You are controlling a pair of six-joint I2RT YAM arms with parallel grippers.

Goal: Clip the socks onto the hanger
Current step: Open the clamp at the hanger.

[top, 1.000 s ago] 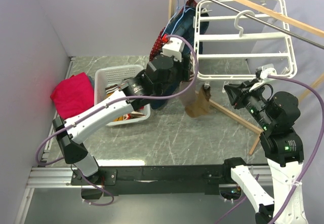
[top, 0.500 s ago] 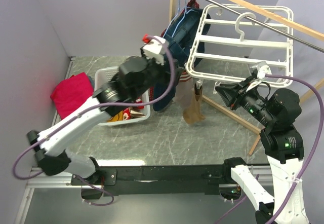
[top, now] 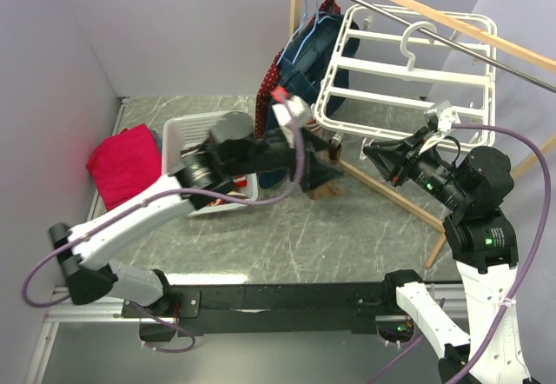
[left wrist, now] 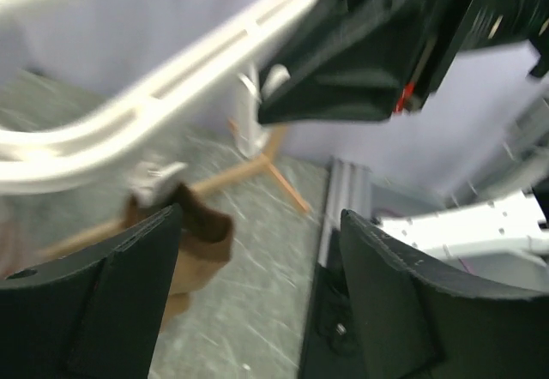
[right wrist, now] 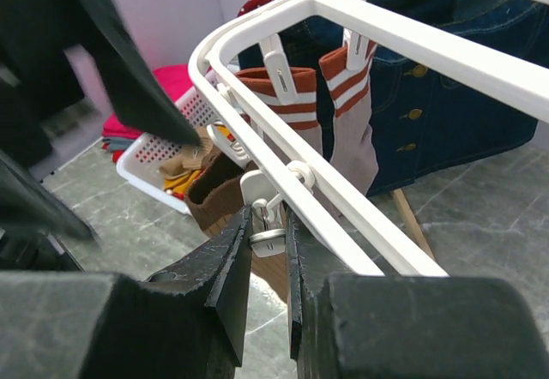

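Observation:
The white hanger [top: 408, 62] hangs tilted from the metal rod, and its near bar [right wrist: 343, 190] crosses the right wrist view. My right gripper [right wrist: 270, 225] is shut on a small white clip [right wrist: 273, 240] under that bar. A brown sock [right wrist: 219, 195] hangs next to this clip. Two striped socks [right wrist: 292, 96] are clipped further along. My left gripper [left wrist: 257, 225] is open and empty, with the brown sock [left wrist: 202, 242] just beyond its left finger [left wrist: 94, 302]. From above, the left gripper [top: 317, 171] sits beside the brown sock [top: 328, 191], facing the right gripper [top: 372, 154].
A white laundry basket [top: 187, 132] with more fabric stands at back left, a folded pink cloth [top: 126, 162] beside it. A navy garment [top: 304, 62] hangs on a light-blue hanger behind the frame. The wooden rack's leg [top: 408, 206] runs along the table by the right arm.
The left arm pulled up and back from the brown sock, then swung down beside it with its jaws open. The hanger tipped and shifted left. The right gripper stayed shut on its clip.

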